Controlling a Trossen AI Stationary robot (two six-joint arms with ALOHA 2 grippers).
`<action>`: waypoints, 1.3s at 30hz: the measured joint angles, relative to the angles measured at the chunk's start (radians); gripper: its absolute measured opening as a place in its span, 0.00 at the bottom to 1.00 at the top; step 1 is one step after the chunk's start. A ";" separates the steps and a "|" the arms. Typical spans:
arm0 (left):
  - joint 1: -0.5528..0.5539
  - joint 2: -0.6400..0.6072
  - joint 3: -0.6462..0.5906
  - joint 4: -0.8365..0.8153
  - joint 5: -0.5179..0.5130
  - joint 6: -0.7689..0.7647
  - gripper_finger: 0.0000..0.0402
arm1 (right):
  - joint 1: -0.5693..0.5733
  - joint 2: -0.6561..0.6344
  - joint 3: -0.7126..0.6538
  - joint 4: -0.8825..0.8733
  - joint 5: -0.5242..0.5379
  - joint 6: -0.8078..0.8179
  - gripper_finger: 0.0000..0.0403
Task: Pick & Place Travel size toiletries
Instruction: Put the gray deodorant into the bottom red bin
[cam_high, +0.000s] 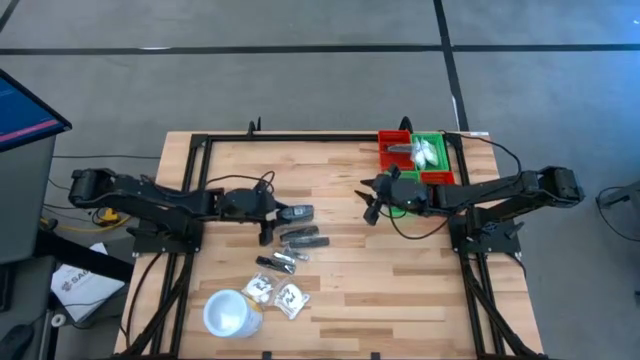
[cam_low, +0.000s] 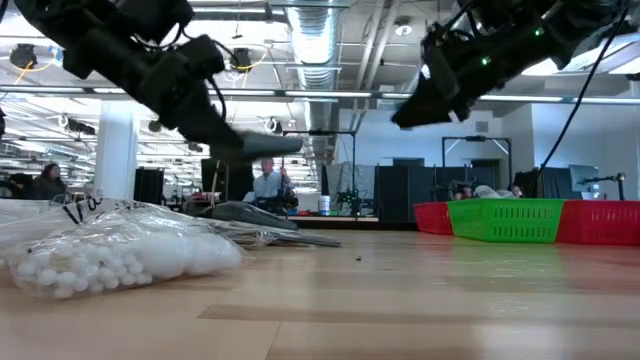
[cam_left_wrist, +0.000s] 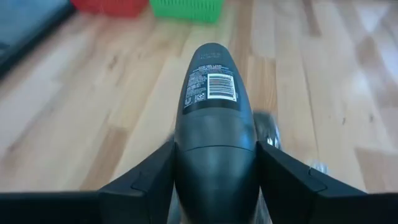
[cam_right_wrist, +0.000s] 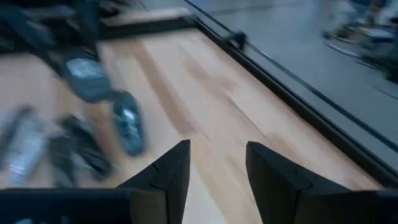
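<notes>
A: Left claw (cam_left_wrist: 214, 186) grips a dark deodorant tube (cam_left_wrist: 211, 112), lifted just above the tabletop (cam_high: 400, 270) pile.

B: Carrying step! Next, bring it mid-table for a handover to the right claw. Right claw (cam_right_wrist: 217, 165) hangs open, empty.

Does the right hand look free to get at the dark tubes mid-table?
Probably yes: the right hand is open and empty, with bare table between it and the dark tubes. The left hand, holding a dark tube, crowds that pile.

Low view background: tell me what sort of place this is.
Probably a robotics lab or open workshop: exposed ceiling ducts, rows of dark workstations with seated people, and a wooden table carrying two robot arms.
</notes>
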 joint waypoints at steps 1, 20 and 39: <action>0.000 -0.006 0.000 0.011 -0.003 0.004 0.46 | 0.000 0.000 0.000 0.024 -0.028 -0.005 0.36; 0.000 -0.008 0.001 0.525 0.059 0.112 0.46 | 0.000 0.000 0.000 0.412 -0.312 -0.063 0.33; 0.000 0.025 0.002 0.798 0.077 0.144 0.46 | 0.030 0.000 0.000 0.612 -0.405 -0.126 0.35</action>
